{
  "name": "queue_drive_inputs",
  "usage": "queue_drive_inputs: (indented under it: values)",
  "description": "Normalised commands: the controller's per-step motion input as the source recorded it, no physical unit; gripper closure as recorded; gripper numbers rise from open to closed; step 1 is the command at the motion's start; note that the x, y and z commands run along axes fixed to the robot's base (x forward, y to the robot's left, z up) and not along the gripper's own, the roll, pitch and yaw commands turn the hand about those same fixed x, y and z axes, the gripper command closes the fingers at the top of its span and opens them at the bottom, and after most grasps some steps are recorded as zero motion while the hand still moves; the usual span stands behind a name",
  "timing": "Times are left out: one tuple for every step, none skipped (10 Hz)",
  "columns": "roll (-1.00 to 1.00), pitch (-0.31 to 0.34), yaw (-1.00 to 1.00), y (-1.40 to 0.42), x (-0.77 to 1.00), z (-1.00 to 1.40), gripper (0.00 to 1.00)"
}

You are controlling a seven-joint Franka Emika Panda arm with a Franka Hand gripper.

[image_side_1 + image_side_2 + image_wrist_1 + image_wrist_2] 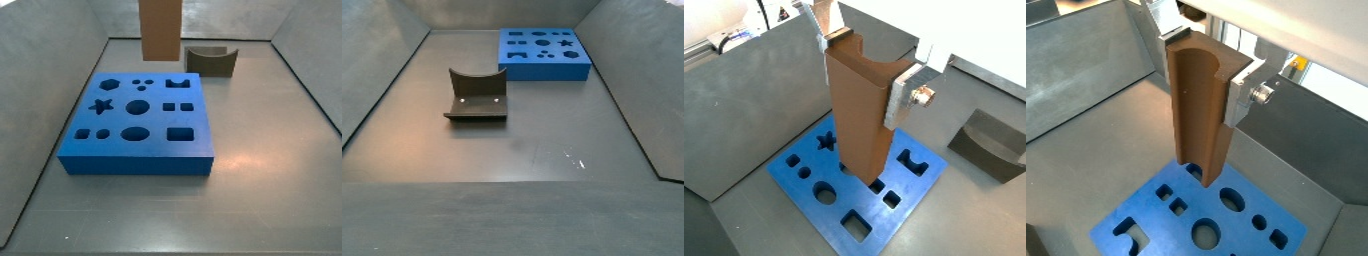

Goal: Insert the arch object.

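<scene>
gripper (871,62) clamped on top of arch (861,110) | arch hangs upright over board (140,125), lower end above its holes | not yet inserted (arch out of frame in a side view); matching hole probably the notched one, hard to tell | olive block (477,95) lies apart

The hand (865,62) grips the arch object (863,110) upright above the blue board (858,189) (square cutouts beside its lower end); an olive block (993,144) sits apart.
</scene>
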Motion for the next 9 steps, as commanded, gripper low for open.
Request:
queue_drive_inputs:
  values:
    - [0.11,-0.040,0.14,0.41,0.06,-1.00,1.00]
    - [0.09,-0.011,0.09,0.41,0.20,-1.00,1.00]
    - [0.11,0.000,0.00,0.45,0.34,-1.00,1.00]
    - [0.14,0.000,0.00,0.53,0.35,-0.97,1.00]
    - [0.18,0.019,-0.05,0.55,0.27,-0.81,1.00]
    - [0.17,0.026,-0.09,0.56,0.18,-0.66,1.00]
    - [0.04,0.040,-0.07,0.57,0.08,-0.39,1.00]
    - [-0.04,0.023,0.00,0.44,0.09,-0.15,1.00]
    - [-0.11,0.000,0.00,0.35,0.10,-0.16,1.00]
